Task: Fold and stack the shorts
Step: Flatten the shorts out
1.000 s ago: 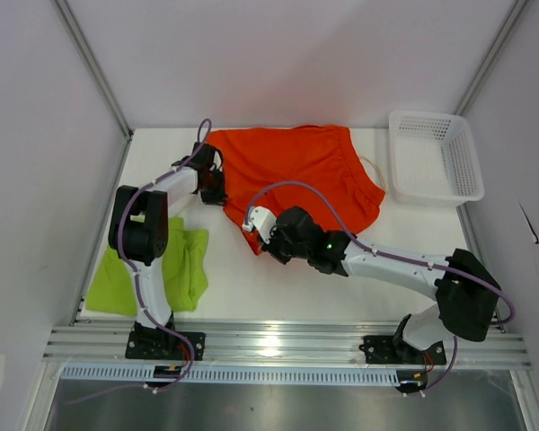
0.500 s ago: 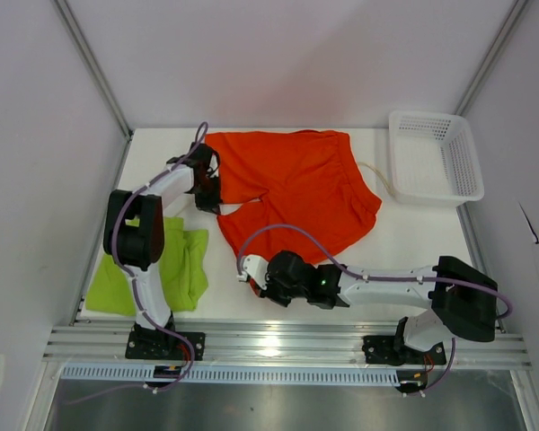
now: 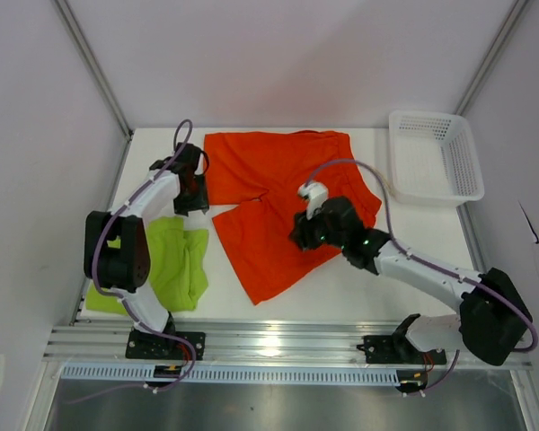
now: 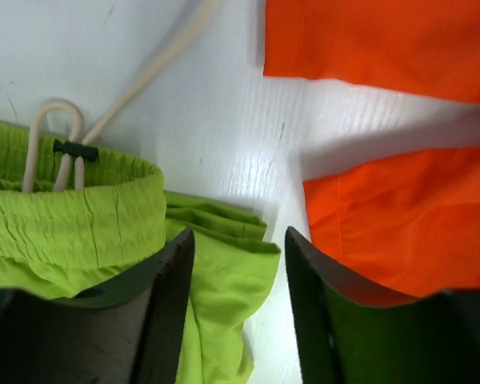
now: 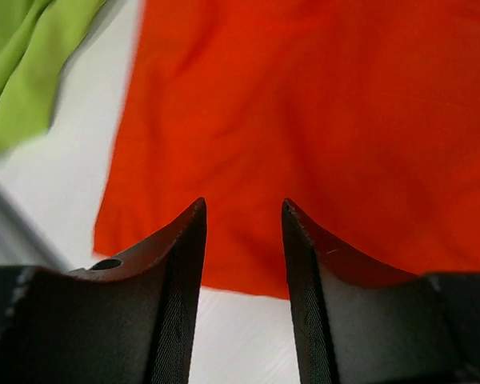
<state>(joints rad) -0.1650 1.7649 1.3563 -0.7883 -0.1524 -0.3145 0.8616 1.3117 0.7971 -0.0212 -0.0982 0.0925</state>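
Orange-red shorts (image 3: 278, 193) newly flat, right gripper (image 5: 242, 212) released, left gripper (image 4: 238, 240) released, drawstring (image 4: 148, 70) on lime shorts (image 4: 80, 228) only wrist-visible

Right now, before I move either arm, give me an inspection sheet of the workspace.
Surface: white table, nothing spilled.
Job's things: orange-red shorts spread open mid-table; lime green shorts folded near left, apart from them.
Clutter: white mesh basket, far right corner, nothing seen inside.
Grippers: left gripper open over the gap between the shorts; right gripper open over the orange-red shorts; both empty.
Cables: purple cable arcs above the right wrist.
Surroundings: white walls; metal rail at near edge.
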